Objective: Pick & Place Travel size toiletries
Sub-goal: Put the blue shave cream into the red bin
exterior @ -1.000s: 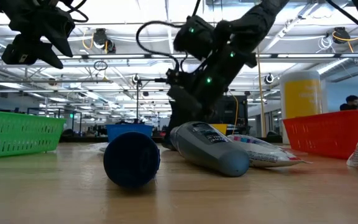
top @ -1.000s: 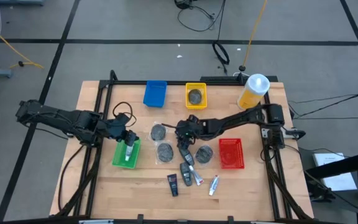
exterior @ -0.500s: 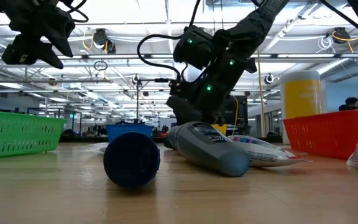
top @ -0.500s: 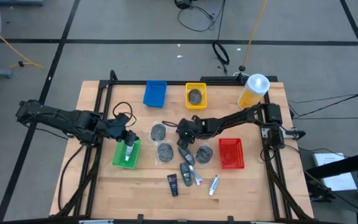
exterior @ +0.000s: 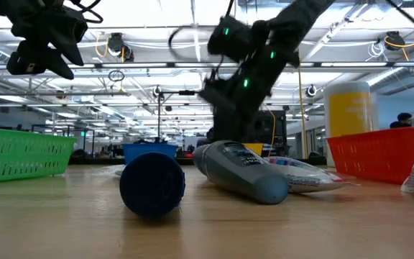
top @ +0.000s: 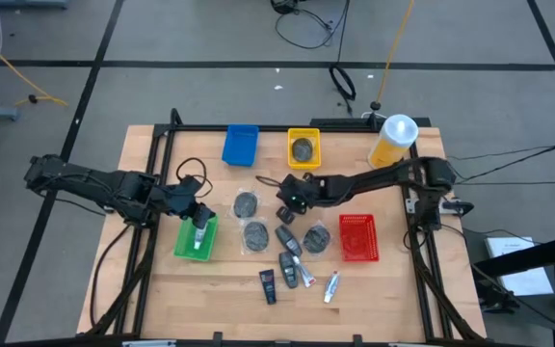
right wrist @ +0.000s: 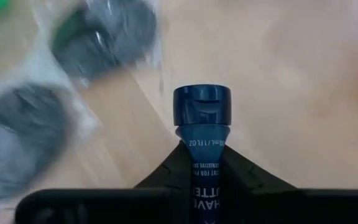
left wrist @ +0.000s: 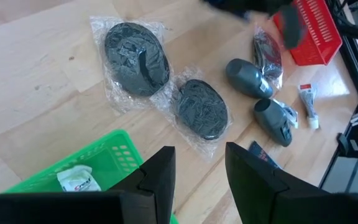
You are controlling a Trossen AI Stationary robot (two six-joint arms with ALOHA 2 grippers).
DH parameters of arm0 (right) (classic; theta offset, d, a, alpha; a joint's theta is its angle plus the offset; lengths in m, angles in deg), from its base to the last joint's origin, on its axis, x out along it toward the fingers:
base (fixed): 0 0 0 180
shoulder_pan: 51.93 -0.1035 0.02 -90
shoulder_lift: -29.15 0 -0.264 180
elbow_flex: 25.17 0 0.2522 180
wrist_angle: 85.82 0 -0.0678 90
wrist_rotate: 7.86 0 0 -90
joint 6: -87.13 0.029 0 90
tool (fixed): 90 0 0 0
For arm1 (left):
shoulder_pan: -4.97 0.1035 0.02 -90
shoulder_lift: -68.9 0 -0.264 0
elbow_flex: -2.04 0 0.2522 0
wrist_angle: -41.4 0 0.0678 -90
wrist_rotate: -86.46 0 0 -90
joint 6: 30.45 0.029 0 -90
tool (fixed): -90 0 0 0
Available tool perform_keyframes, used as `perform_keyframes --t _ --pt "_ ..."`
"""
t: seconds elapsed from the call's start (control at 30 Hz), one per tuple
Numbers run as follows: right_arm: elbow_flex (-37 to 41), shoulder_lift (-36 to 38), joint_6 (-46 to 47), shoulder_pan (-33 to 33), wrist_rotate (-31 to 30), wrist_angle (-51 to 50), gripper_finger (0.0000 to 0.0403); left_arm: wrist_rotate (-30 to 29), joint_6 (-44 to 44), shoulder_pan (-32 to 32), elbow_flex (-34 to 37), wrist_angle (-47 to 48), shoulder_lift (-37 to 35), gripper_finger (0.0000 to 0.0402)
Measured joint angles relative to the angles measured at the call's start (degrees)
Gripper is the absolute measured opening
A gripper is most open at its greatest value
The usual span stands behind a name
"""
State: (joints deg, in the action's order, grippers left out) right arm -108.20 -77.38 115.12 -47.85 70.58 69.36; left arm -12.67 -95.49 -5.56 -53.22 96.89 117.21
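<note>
My right gripper is over the table's middle, shut on a dark blue mini tube with a round cap. Of the other toiletries, wrapped grey discs, grey-blue bottles, a black piece and white tubes lie flat on the wood. My left gripper hangs open and empty over the green tray. A white tube lies in that tray. My right gripper pinches the dark blue tube by its body just below the cap, one finger on either side. The fingers run along the tube, slanting down. The capped end sticks out past the fingertips, and the tube looks clear of the wood.
Along the far edge stand a blue tray, a yellow tray with a grey disc in it, and a big yellow bottle. A red tray sits right of the loose items. Bare wood lies along the near edge.
My right gripper has shut on the dark blue tube among the loose items, then risen and drawn back toward the table's far edge with it, rolling a little. My left gripper has stayed over the green tray.
</note>
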Motion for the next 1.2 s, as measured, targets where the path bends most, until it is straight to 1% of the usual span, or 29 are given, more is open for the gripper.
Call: perform_keyframes --t 0.2,0.3,0.4,0.6,0.77,0.9,0.97,1.07,1.2 --pt "1.6 10.7 1.4 -0.1 -0.6 -3.8 0.0042 -0.2 0.7 0.0 0.0 0.0 0.1 0.0136" --pt "4.2 17.4 3.7 -1.1 -3.6 -4.7 0.0040 -1.7 1.6 0.0 0.0 -0.4 0.1 0.0136" --pt "8.5 24.1 7.1 -2.8 -7.4 -4.9 0.0040 -3.6 2.5 0.0 0.0 -2.3 0.1 0.0136" --pt "19.3 37.7 16.7 -7.3 -12.3 -3.9 0.0042 -7.4 5.6 0.1 0.0 -6.3 0.1 0.0136" --pt "26.5 46.4 25.4 -11.6 -12.6 -3.8 0.0042 -7.9 6.5 2.2 0.0 -8.2 0.1 0.0136" --pt "30.1 50.7 30.8 -15.8 -12.5 -5.3 0.0042 -7.1 8.1 4.4 0.0 -11.8 0.9 0.0136" --pt "30.6 51.8 33.1 -18.2 -12.5 -6.4 0.0042 -5.3 8.4 5.6 0.0 -13.7 1.7 0.0136" --pt "30.7 52.0 35.7 -21.9 -12.4 -9.3 0.0042 -2.7 8.7 6.9 0.0 -17.1 3.8 0.0136" --pt "30.7 51.6 40.2 -25.8 -12.4 -13.5 0.0043 -0.2 9.3 8.2 0.0 -20.9 8.5 0.0136"
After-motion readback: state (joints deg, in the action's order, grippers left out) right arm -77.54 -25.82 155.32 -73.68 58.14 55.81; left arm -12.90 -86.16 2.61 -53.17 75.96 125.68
